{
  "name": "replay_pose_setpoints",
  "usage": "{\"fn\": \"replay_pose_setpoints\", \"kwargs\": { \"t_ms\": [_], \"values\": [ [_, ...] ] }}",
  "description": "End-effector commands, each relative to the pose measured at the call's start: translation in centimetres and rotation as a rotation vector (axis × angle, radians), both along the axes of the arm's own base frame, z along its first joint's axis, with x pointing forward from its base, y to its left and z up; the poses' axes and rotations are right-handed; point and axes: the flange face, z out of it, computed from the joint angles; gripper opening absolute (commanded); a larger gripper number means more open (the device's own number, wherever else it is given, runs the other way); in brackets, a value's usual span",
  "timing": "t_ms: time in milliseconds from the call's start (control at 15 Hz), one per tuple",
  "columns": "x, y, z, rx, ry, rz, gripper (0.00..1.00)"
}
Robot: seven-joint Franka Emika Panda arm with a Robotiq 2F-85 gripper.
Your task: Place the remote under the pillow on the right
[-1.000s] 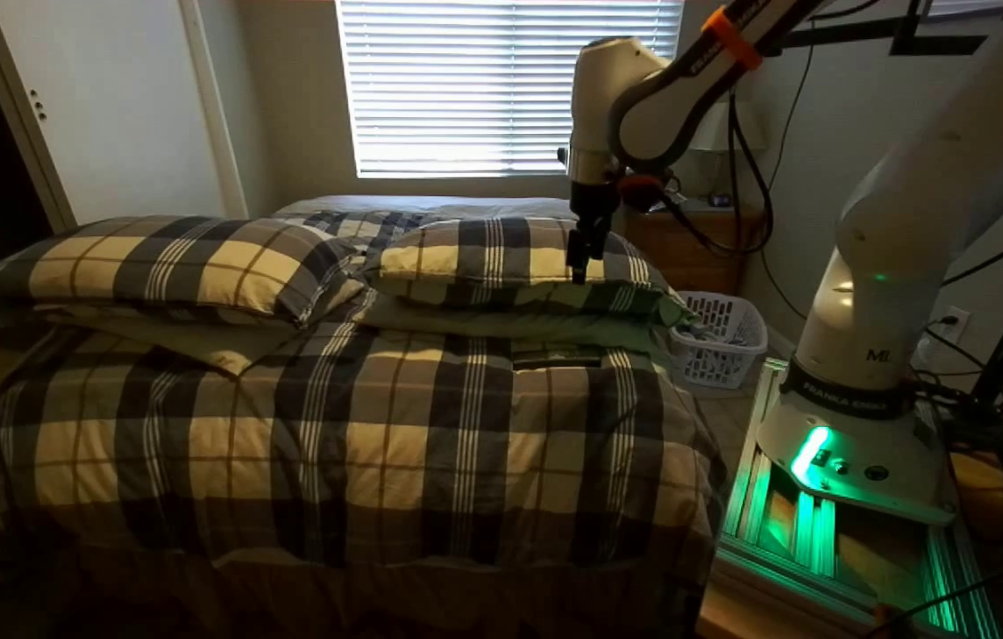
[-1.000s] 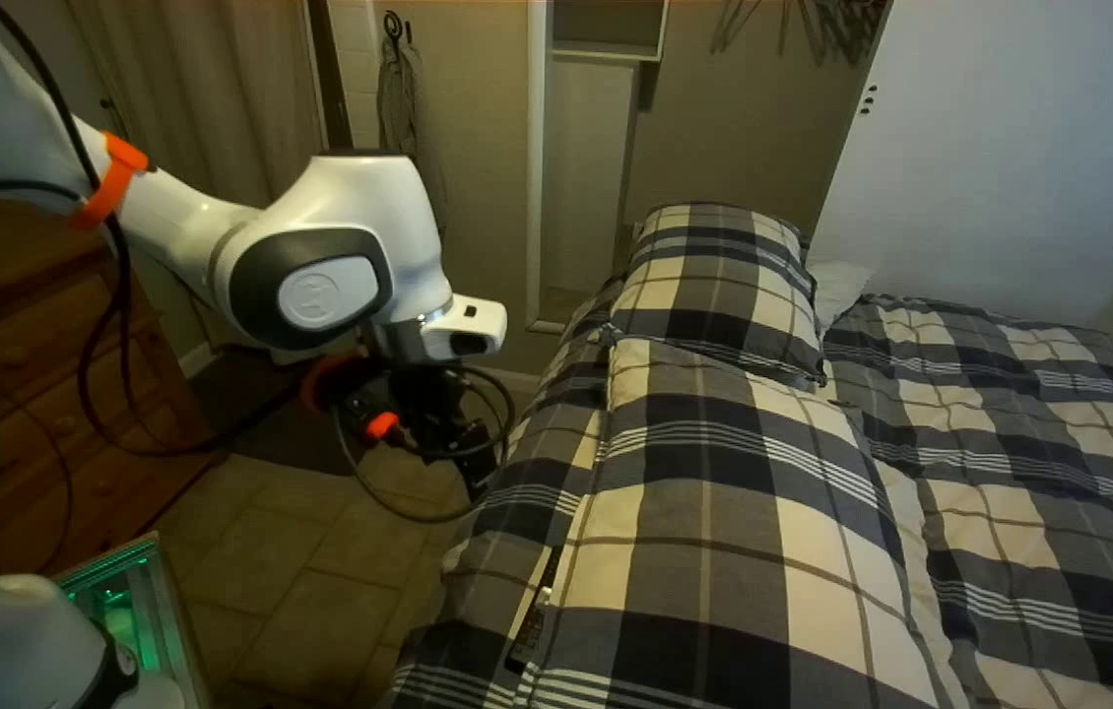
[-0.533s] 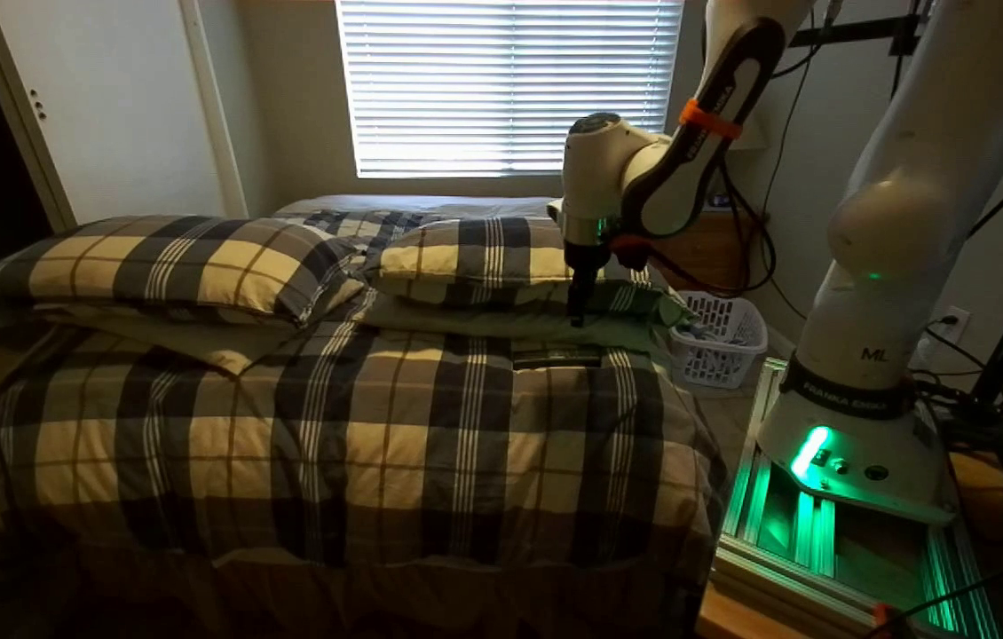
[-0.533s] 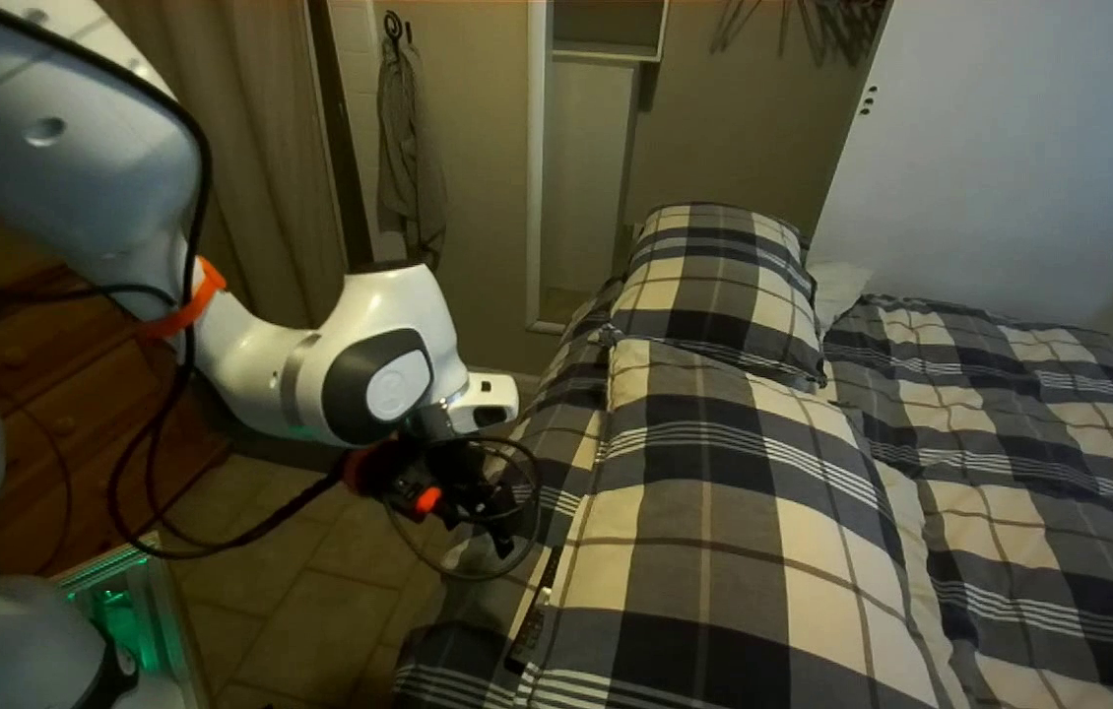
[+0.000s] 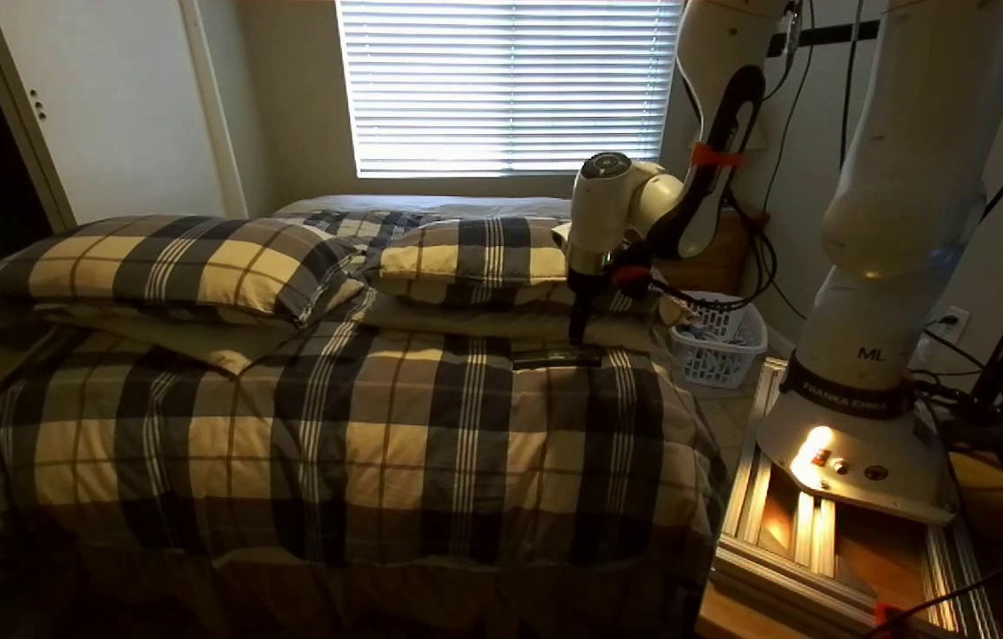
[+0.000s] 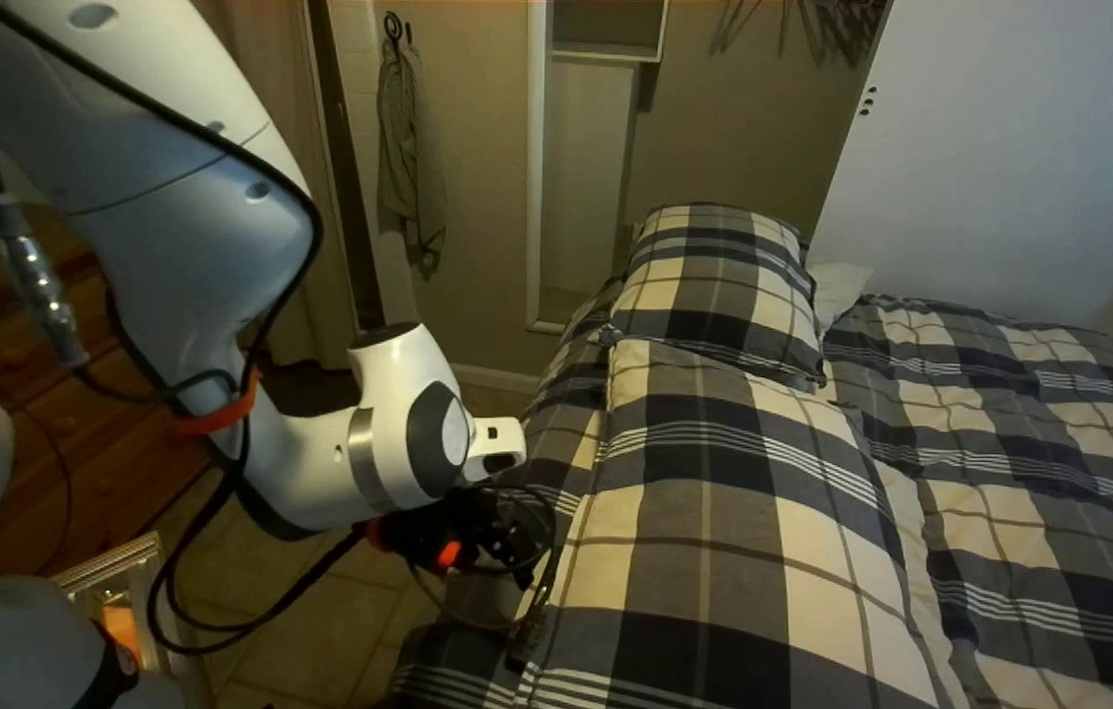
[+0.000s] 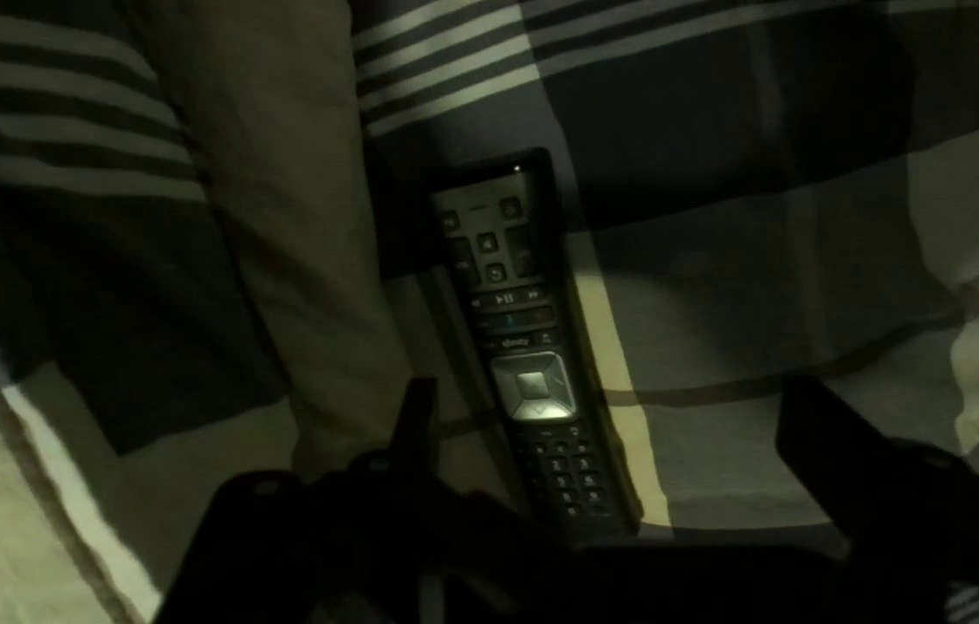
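The black remote (image 5: 555,358) lies on the plaid bedspread in front of the right-hand plaid pillow (image 5: 475,257). The remote (image 6: 525,640) and this pillow (image 6: 714,532) also show in an exterior view, the remote beside the pillow's edge and partly hidden. My gripper (image 5: 576,341) points down just above the remote near its right end. In the wrist view my gripper (image 7: 611,386) is open and empty. The remote (image 7: 533,381) lies between the fingers, nearer the left one, its keypad end partly hidden by the gripper. The pillow (image 7: 65,303) is at left there.
A plain light pillow (image 5: 501,324) lies under the right-hand plaid pillow. Another puffy plaid pillow (image 5: 173,266) lies on the left side of the bed. A white laundry basket (image 5: 719,342) stands between the bed and the robot base (image 5: 856,444).
My gripper has come down from in front of the pillow to just above the remote. The base light has turned from green to warm white. The remote and pillows have not moved.
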Motion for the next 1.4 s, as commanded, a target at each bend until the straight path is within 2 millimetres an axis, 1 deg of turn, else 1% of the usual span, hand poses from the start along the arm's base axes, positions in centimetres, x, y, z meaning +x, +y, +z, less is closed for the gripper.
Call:
{"fn": "replay_pose_setpoints", "kwargs": {
  "t_ms": [0, 267, 533, 867, 933, 1000, 1067, 1133, 1200, 1267, 1333],
  "values": [
    [2.0, -0.9, -2.8, 0.02, -0.029, -0.005, 1.0],
    [4.1, -0.9, -6.1, 0.03, -0.043, -0.005, 1.0],
    [6.5, -1.2, -8.7, 0.018, -0.075, 0.009, 1.0],
    [8.2, -0.6, -11.7, 0.038, -0.098, 0.024, 1.0],
    [8.4, -0.5, -12.3, 0.044, -0.101, 0.027, 0.97],
    [8.6, -0.4, -12.8, 0.049, -0.105, 0.027, 0.86],
    [8.7, -0.3, -13.1, 0.05, -0.109, 0.032, 0.72],
    [8.8, -0.1, -13.3, 0.052, -0.112, 0.033, 0.68],
    [8.9, -0.1, -13.5, 0.051, -0.117, 0.036, 0.61],
    [9.0, 0.0, -13.4, 0.053, -0.124, 0.035, 0.53],
    [8.9, 0.2, -13.3, 0.058, -0.127, 0.031, 0.46]
  ]
}}
